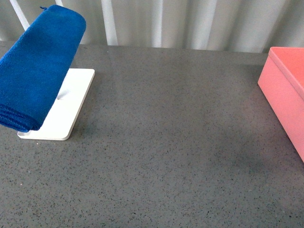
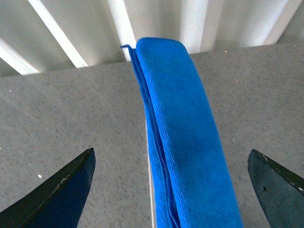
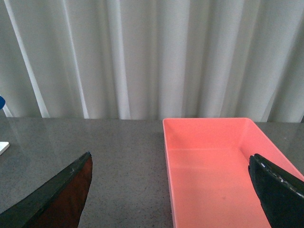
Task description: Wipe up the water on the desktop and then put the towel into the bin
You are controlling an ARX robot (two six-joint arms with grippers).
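Front view
Towel: bright blue microfibre towel (image 1: 38, 66), folded, draped over the white stand (image 1: 66, 111) and hanging clear above its base plate.
Desktop: speckled grey desktop (image 1: 166, 156); no puddle can be made out beside the stand or further off.
Bin: salmon-pink bin (image 1: 285, 92), well apart from the stand, at the opposite side of the desktop.
Arms: neither in view.

Left wrist view
Left gripper: left gripper (image 2: 170, 161) poised over the stand; its 2 jaws stand wide apart, 1 on each side of the towel, touching nothing.

Right wrist view
Right gripper: right gripper (image 3: 170, 161) well apart from the stand, facing the bin; jaws spread, nothing between them.
Bin interior: appears empty.

Assessment
Step in hand: step 1, taking the towel off the stand; wiping not yet begun.
Next move: judged to call for the left jaws to descend, close across the folded thickness, then lift clear of the stand.
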